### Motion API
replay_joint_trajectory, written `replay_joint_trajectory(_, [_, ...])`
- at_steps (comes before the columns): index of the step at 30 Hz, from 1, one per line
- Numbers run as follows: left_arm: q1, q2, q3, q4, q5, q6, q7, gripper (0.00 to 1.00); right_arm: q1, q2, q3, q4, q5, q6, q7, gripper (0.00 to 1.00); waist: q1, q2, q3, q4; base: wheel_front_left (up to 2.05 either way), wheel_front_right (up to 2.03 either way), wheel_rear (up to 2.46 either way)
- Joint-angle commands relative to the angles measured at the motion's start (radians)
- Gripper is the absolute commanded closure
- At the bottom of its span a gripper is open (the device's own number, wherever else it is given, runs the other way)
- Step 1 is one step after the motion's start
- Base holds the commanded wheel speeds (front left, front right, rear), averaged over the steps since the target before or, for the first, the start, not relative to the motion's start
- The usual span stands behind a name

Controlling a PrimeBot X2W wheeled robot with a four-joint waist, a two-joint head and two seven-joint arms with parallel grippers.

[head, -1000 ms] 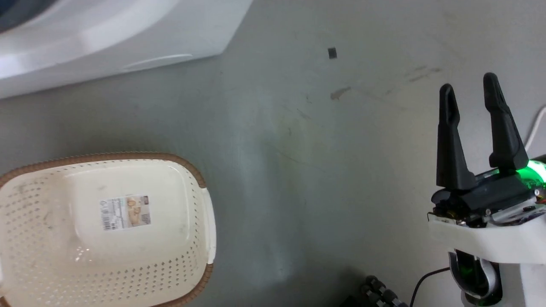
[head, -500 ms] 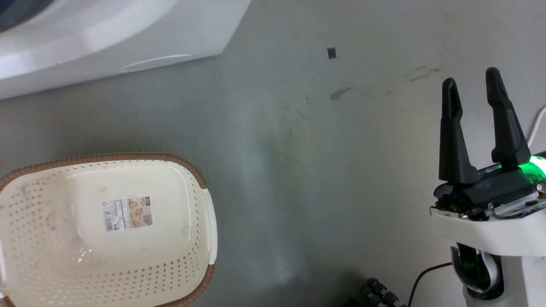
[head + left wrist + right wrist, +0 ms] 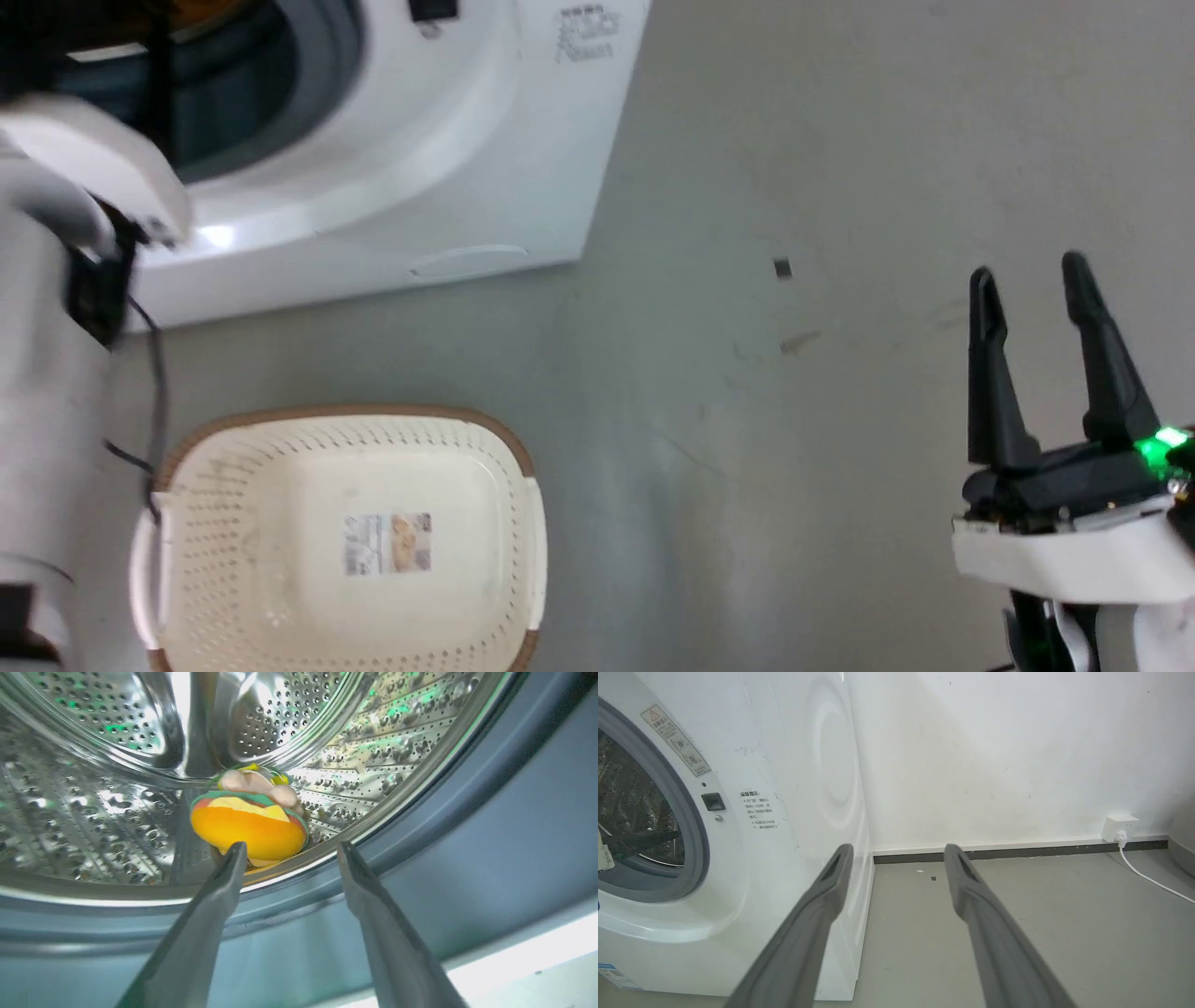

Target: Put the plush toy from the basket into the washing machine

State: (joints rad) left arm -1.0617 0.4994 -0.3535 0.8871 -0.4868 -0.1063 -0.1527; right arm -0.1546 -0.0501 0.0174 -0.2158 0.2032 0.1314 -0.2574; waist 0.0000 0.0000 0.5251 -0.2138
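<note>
One plush toy (image 3: 250, 826) lies inside the washing machine (image 3: 420, 187), on the perforated steel drum (image 3: 93, 812) just behind the grey door ring (image 3: 467, 835). Left gripper (image 3: 287, 847), at the machine's mouth: two fingers spread, gripping nothing. One basket (image 3: 345, 413) stands on the floor (image 3: 747, 467) before the machine. Right gripper (image 3: 1024, 271), off the machine's front corner: two fingers likewise spread, gripping nothing.
</note>
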Motion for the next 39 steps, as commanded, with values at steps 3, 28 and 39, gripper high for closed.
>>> replay_joint_trajectory(3, [0.104, -0.051, 0.001, 0.001, -0.021, 0.015, -0.050, 0.00, 0.049, 0.000, -0.014, 0.018, -0.021, -0.001, -0.004, 0.00, 0.0000, 0.0000, -0.161, 0.090, 0.00, 0.00, 0.00])
replay_joint_trajectory(28, [0.978, -0.300, 0.116, -0.672, 0.153, 0.148, -0.109, 0.00, 0.271, 0.000, -0.065, 0.087, -0.043, -0.001, -0.004, 0.00, 0.0000, 0.0000, -0.449, 0.244, 0.00, 0.00, 0.00])
replay_joint_trajectory(39, [1.049, -0.350, 0.161, -0.680, 0.207, 0.134, -0.109, 0.00, 0.306, 0.000, -0.065, 0.126, -0.034, -0.001, -0.004, 0.00, 0.0000, 0.0000, -0.467, 0.251, 0.00, 0.00, 0.00])
